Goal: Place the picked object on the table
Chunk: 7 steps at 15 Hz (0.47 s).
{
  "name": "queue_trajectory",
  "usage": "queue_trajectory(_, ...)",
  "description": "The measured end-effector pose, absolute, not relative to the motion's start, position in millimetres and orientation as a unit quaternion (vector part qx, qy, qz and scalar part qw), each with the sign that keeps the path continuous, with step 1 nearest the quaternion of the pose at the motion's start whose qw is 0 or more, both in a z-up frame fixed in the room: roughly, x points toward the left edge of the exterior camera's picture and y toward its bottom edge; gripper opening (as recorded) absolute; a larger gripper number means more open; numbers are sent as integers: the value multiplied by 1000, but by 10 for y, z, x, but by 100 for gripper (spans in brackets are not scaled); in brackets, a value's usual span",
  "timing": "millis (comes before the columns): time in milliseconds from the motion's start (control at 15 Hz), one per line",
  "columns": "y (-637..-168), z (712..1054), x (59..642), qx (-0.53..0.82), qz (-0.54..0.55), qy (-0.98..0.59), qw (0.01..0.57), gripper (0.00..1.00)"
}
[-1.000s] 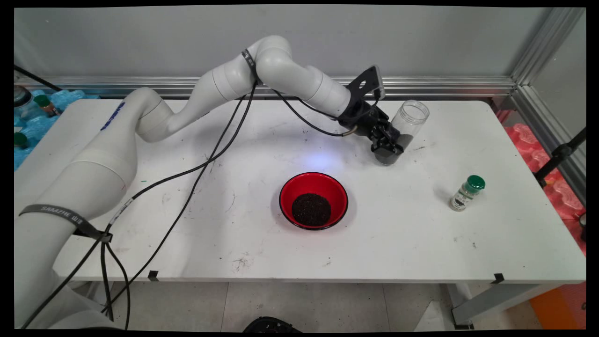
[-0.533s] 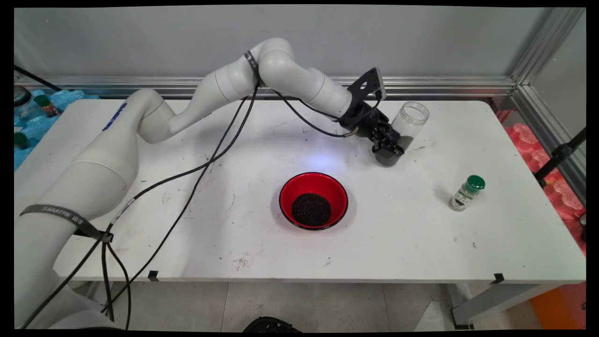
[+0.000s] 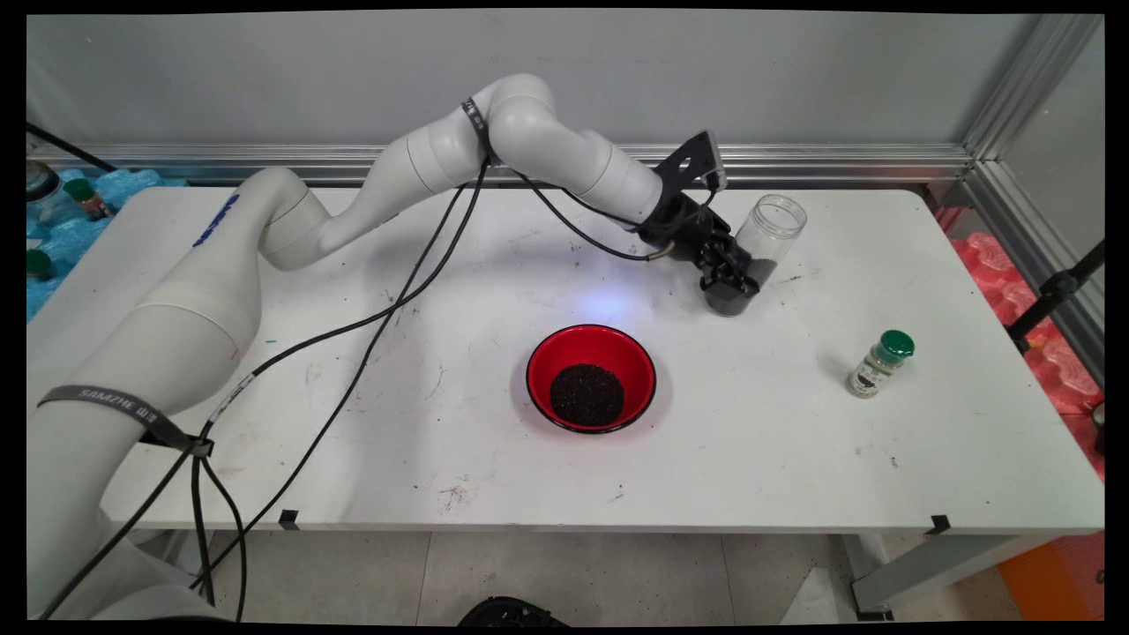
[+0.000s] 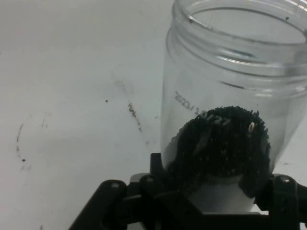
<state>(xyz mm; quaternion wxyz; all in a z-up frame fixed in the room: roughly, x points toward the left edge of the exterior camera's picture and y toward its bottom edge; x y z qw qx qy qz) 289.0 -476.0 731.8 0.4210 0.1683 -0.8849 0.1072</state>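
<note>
A clear open jar (image 3: 760,247) with dark grains in its lower part leans to the upper right at the table's back right. My gripper (image 3: 732,280) is shut on the jar near its base. In the hand view the jar (image 4: 230,91) fills the right side, its mouth at the top and black grains (image 4: 220,148) lying low inside, just above the gripper (image 4: 211,191). I cannot tell whether the jar's base touches the table. A red bowl (image 3: 591,377) holding a heap of dark grains sits mid-table, in front of the gripper and to its left.
A small spice bottle with a green cap (image 3: 878,363) stands on the right side of the white table (image 3: 353,423). Black cables (image 3: 370,335) hang from the arm across the table's left half. An aluminium rail (image 3: 838,163) runs along the back edge.
The gripper and the jar have barely moved, and the jar leans as before. Bowl and spice bottle have not moved.
</note>
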Motion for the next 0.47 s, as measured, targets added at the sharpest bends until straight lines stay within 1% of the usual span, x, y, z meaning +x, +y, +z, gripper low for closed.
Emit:
queue_trajectory(200,-4762,7312,2897,169,107,-885,420,0)
queue_trajectory(267,-4763,7312,2900,169,107,-885,420,100)
queue_trajectory(467,-4758,7318,2915,169,105,-885,420,100)
